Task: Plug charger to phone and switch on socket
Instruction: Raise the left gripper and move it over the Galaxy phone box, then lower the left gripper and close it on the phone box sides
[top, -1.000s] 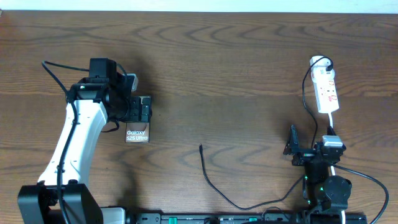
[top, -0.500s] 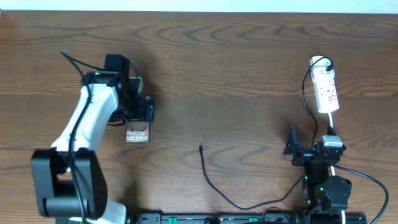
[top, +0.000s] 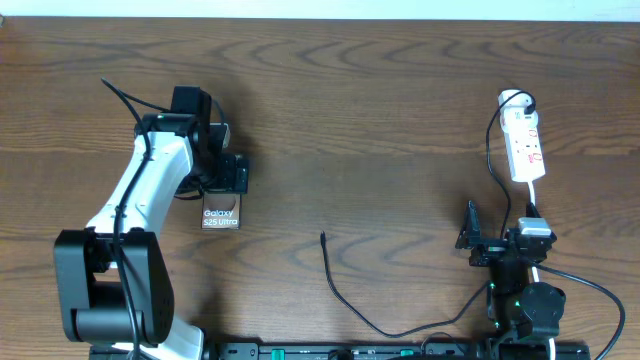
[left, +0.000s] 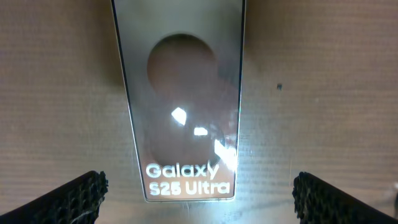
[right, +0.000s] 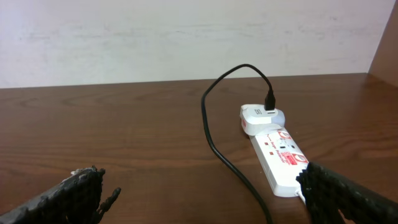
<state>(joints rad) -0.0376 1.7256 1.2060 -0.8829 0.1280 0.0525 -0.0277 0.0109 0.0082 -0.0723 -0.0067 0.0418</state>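
surface: brown wood
left end effector: open above phone, 9 o'clock
right end effector: open, empty
step: likely gripping phone; charger next

Table: mid-brown with wavy darker wood grain; wall behind it off-white. Phone: dark grey, glossy, pale glare spots, white lettering at one end; socket: white with red marks, their pattern too small to read for certain, and a white plug at its end. Charger: plain black; left arm: white shell, black joints.
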